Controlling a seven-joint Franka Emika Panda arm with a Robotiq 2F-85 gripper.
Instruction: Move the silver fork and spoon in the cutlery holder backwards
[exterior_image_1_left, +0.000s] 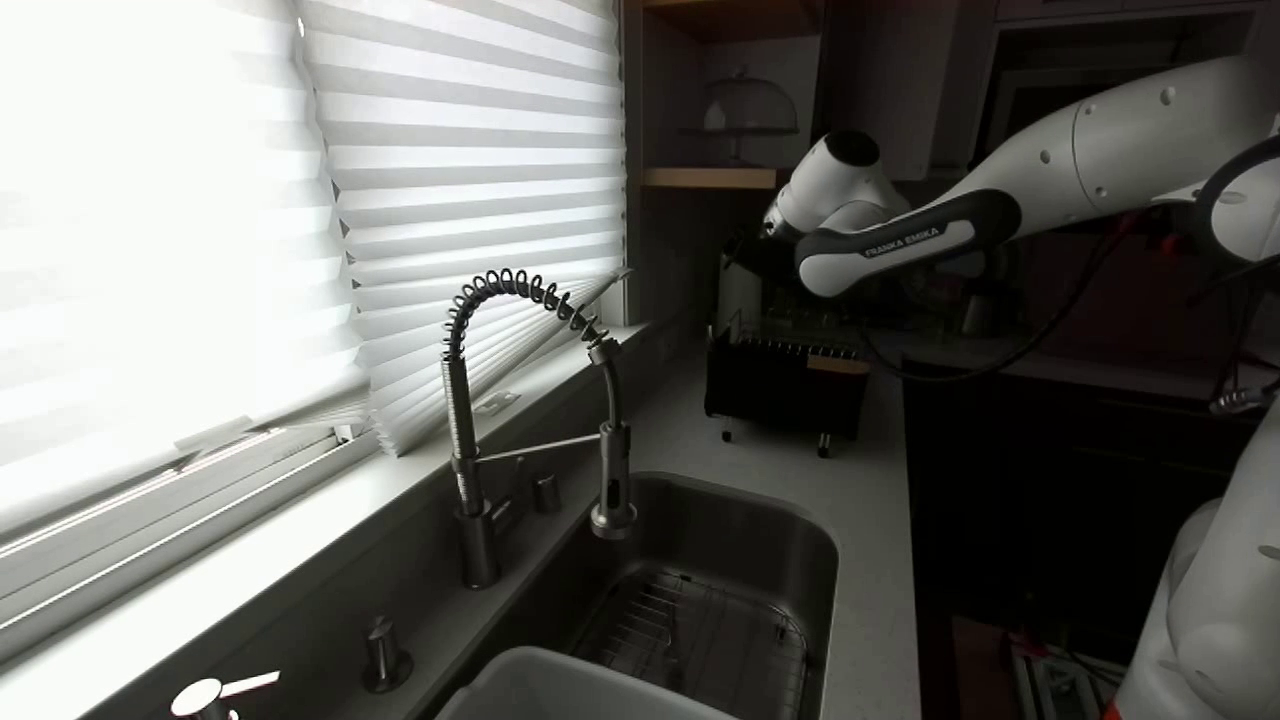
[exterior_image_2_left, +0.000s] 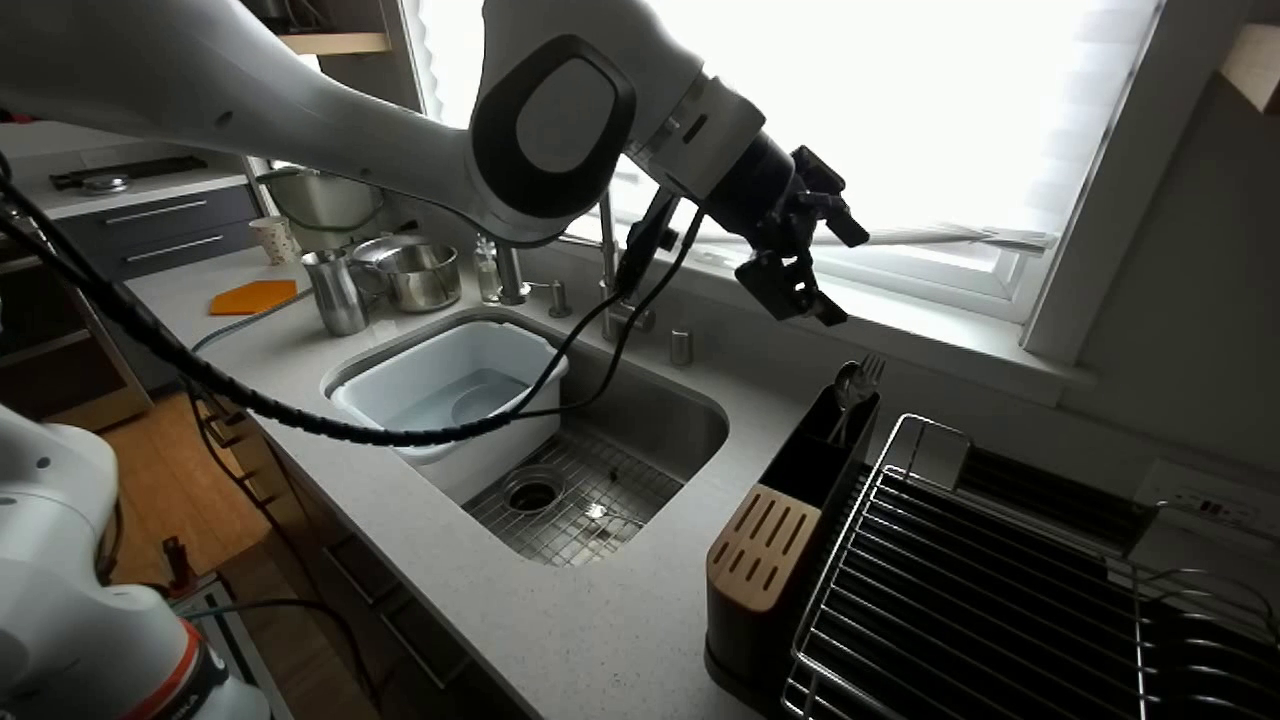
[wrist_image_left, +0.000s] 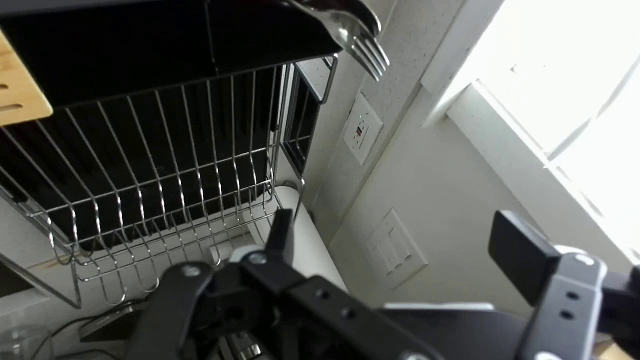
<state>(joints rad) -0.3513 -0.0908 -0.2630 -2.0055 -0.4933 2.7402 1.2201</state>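
Note:
The black cutlery holder (exterior_image_2_left: 735, 640) with a wooden slotted top stands on the counter beside the dish rack. It also shows in an exterior view (exterior_image_1_left: 770, 395) and in the wrist view (wrist_image_left: 125, 47). The silver fork (exterior_image_2_left: 870, 375) and silver spoon (exterior_image_2_left: 846, 380) lean in its compartment at the window end, heads above the rim. In the wrist view the fork (wrist_image_left: 350, 35) partly covers the spoon (wrist_image_left: 369, 14) at the top. My gripper (exterior_image_2_left: 840, 268) is open and empty, above the holder towards the window. Its fingers (wrist_image_left: 397, 244) are wide apart and touch neither utensil.
The wire dish rack (exterior_image_2_left: 880, 580) stands right against the holder. The sink (exterior_image_2_left: 700, 420) holds a white tub (exterior_image_2_left: 480, 470). The spring faucet (exterior_image_1_left: 610, 470), window sill (exterior_image_2_left: 930, 330) and wall outlet (wrist_image_left: 362, 129) are nearby. A cable (exterior_image_2_left: 420, 437) hangs from the arm over the sink.

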